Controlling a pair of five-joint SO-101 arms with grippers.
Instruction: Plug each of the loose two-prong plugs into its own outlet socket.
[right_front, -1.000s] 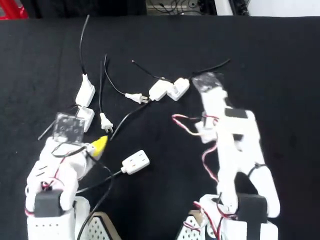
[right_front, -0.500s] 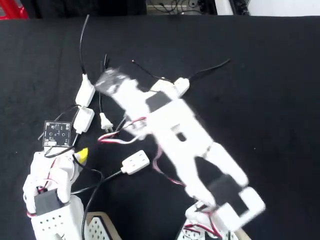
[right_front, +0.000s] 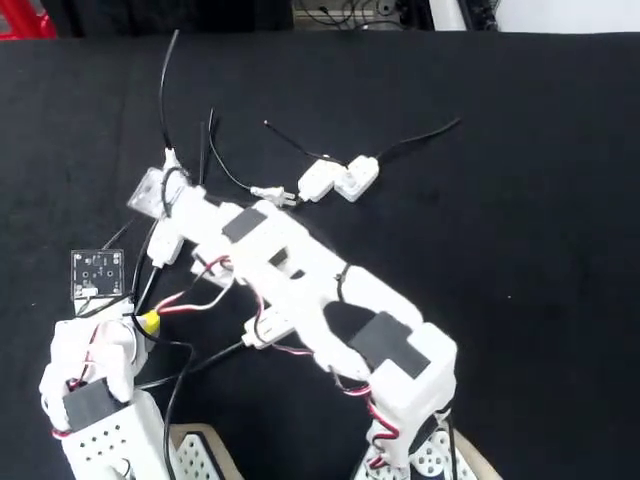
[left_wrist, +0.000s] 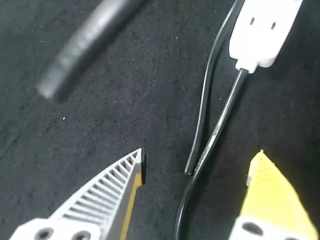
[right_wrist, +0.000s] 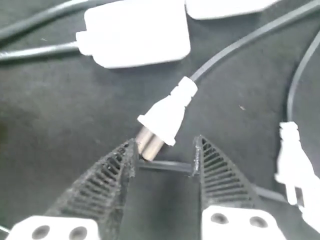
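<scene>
Plain matte black cloth tabletop (right_front: 540, 200) was unpatterned. Small white plastic two-prong plug (right_wrist: 167, 117) had silver prongs, black cord. White rectangular plastic outlet socket (left_wrist: 262, 30) showed dark slots. Left gripper (left_wrist: 200, 155): one white ribbed finger (left_wrist: 107, 192), other yellow. Right gripper (right_wrist: 165, 145): black ribbed fingers (right_wrist: 100, 195), white bases.

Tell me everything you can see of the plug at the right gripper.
The plug is white, plastic-looking, with a collar where its dark cord leaves. It lies on the black cloth, unplugged, near a white socket block. Its metal prongs point into the gap of the open right gripper; contact with a finger cannot be told.
</scene>
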